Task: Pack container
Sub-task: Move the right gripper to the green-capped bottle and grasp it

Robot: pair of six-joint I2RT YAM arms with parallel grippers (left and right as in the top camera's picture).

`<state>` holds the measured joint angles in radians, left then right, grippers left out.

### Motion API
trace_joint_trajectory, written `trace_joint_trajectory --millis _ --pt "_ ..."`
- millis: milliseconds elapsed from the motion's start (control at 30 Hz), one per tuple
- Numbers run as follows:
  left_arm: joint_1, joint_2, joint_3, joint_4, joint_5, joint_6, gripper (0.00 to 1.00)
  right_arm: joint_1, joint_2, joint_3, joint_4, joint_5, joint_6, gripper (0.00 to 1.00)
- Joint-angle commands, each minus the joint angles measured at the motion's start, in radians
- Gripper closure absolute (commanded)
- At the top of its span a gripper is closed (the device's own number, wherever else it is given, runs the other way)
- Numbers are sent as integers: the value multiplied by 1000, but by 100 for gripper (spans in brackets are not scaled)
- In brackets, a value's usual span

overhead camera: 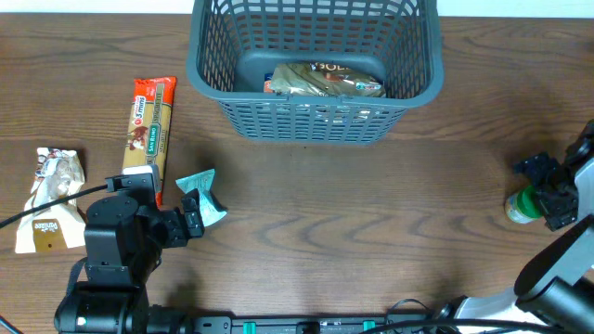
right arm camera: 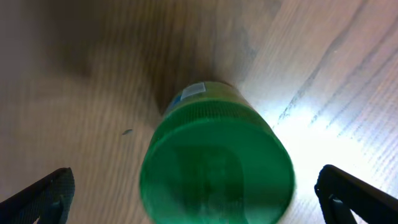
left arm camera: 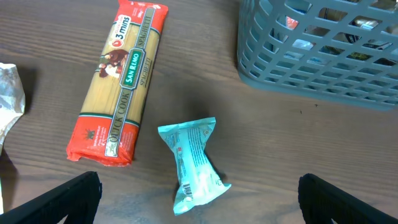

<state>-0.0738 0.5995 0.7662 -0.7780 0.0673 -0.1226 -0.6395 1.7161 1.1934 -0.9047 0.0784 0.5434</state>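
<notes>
- Packing in progress: the container (overhead camera: 306,119) stands at the far side of the worktop (overhead camera: 371,223), with one brown packet (overhead camera: 325,81) inside.
- Left jaws are spread above the teal packet (left arm camera: 194,167); right jaws are spread astride the green-capped bottle (right arm camera: 217,168).
- Next move, as judged: lower, close, lift, carry across.

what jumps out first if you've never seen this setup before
The large grey-blue basket stands at the far middle of the table, with a brownish packet already inside. On the left lie a red spaghetti packet and a small teal packet, the open left gripper right by the teal one. At the right edge the open right gripper hangs over a green-lidded jar.
</notes>
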Motion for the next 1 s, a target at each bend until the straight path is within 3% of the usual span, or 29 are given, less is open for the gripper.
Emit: trace_joint_trajectory --millis 0,333,400,600,667,967 --pt "-3 0 19 0 -12 16 2 -7 60 -11 13 3 -21 1" --pt "-3 0 19 0 -12 16 2 -8 144 -11 53 4 -25 2" --pt "-3 0 19 0 -12 16 2 -8 145 -11 57 11 -25 11" --pt "-3 0 19 0 -12 16 2 -8 145 -11 61 11 -25 48" --pt "-3 0 19 1 -12 16 2 -8 145 -11 60 11 -29 52" --pt "-3 0 19 1 -12 16 2 -8 145 -11 56 11 -45 91"
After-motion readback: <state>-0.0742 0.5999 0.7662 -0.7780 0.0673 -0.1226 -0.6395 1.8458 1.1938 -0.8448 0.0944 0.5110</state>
